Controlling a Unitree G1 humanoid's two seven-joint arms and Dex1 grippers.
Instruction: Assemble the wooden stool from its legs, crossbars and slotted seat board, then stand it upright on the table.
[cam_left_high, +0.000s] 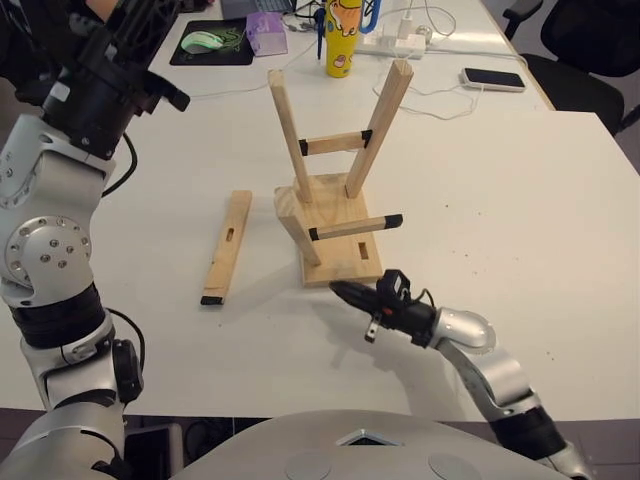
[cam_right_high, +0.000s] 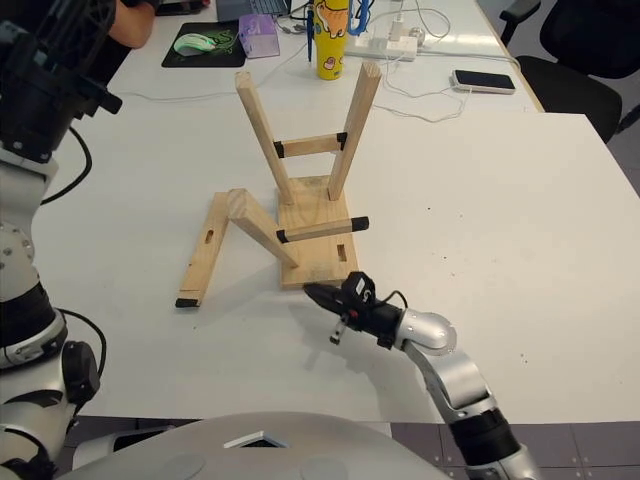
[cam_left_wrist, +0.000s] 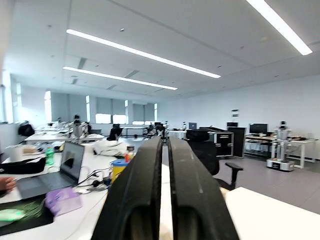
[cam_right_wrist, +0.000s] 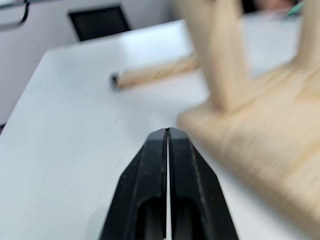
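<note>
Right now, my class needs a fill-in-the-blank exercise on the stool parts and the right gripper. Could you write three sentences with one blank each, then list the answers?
1. The loose leg lies flat on the table, to the robot's ____ of the seat board.
2. The number of legs already standing in the seat board is ____.
3. The right gripper, just off the board's near edge, has its fingers ____.

Missing words: left; three; shut
</note>
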